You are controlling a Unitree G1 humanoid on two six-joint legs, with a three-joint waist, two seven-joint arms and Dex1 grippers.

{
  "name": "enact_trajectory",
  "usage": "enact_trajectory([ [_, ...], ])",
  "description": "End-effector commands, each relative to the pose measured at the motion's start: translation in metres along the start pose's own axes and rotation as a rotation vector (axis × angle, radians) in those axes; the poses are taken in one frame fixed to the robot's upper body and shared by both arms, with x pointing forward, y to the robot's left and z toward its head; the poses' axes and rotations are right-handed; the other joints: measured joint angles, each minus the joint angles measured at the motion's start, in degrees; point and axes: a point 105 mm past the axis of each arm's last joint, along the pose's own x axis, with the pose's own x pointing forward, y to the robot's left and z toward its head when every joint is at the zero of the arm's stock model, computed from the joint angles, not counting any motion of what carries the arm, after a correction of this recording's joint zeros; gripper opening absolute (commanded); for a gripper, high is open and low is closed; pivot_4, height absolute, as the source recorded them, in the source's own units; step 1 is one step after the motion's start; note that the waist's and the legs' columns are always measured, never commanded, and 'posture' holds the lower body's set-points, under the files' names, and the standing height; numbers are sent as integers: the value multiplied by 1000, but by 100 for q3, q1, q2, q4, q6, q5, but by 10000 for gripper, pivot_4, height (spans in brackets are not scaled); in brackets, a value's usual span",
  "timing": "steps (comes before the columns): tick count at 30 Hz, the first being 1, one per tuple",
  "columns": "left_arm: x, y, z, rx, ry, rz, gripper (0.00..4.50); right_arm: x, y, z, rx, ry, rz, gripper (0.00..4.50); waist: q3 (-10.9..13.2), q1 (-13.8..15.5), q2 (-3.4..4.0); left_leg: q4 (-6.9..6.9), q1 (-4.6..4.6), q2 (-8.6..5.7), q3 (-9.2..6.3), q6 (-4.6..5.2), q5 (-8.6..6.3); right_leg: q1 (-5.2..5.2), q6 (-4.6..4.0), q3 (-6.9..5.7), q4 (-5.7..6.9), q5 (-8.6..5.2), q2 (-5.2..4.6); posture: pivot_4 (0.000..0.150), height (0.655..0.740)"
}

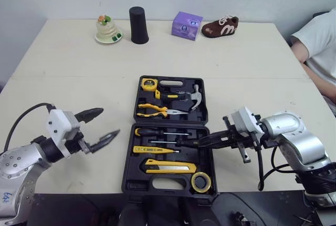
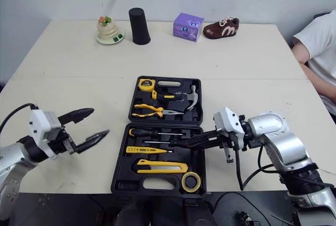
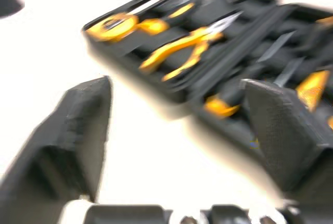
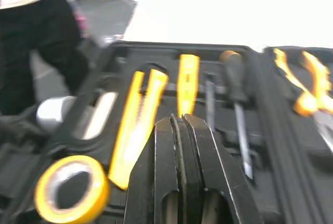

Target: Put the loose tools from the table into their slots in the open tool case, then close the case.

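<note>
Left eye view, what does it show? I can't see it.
An open black tool case full of yellow-and-black tools sits on the table. The right claw, shut, pokes over its near half; the left claw hangs open beside it.

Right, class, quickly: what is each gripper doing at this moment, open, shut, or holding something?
Left gripper: jaws open, holding nothing.
Right gripper: jaws shut, nothing seen between them, over the tool case.

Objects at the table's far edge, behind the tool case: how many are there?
4, in a row from the robot's left: a small figure on a plate, a black cup, a purple box, a brown shoe. None seems to hide another.
</note>
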Motion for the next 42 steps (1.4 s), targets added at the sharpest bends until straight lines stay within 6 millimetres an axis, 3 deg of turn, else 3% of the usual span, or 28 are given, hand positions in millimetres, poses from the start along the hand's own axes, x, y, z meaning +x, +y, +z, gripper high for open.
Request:
enact_trajectory([
  [1, 17, 5, -18, -12, 81, 7, 22873, -32, -28, -11, -37, 73, -219, 0, 0, 17, 0, 3, -2, -4, 3, 2, -1, -1, 2, 1, 0, 1, -1, 1500, 7400],
  [6, 33, 3, -34, -74, 126, -50, 240, -51, -41, -33, 51, 137, -323, 0, 0, -7, 0, 8, -16, -4, 66, 8, -1, -54, 24, 11, 20, 12, 3, 1500, 7400],
  [9, 44, 2, -37, -91, 127, -73, 240, -54, -45, -50, 97, 182, -358, 0, 0, -28, 0, 8, -17, 5, 79, -1, 4, -74, 28, 19, 44, 7, 13, 1500, 7400],
  [13, 59, -1, -39, -77, 122, -105, 240, -43, -50, -71, 70, 245, -377, 0, 0, -55, 0, 17, -16, 6, 89, -15, 15, -96, 29, 32, 84, 4, 21, 1500, 7400],
  [26, 92, -25, -49, -121, 130, -180, 240, 3, -65, -56, 22, 149, -313, 0, 0, -27, 0, 44, -37, 2, 90, -27, 60, -146, 29, 41, 175, 5, 17, 1500, 7400],
  [34, 106, -28, -47, -148, 124, -191, 240, 1, -90, -61, -6, 205, -373, 0, 0, -28, 0, 78, -54, -3, 77, -10, 70, -147, 36, 29, 195, 15, 10, 1500, 7400],
  [39, 105, -13, -54, -118, 175, -106, 240, -1, -92, -63, 19, 220, -361, 0, 0, -30, 1, 79, -56, -9, 76, -2, 76, -146, 44, 31, 194, 23, 4, 1500, 7400],
  [42, 100, -15, -54, -128, 184, -130, 240, -4, -91, -65, 22, 231, -358, 0, -1, -31, 1, 79, -55, -7, 75, -2, 76, -146, 44, 30, 195, 24, 4, 1500, 7400],
])
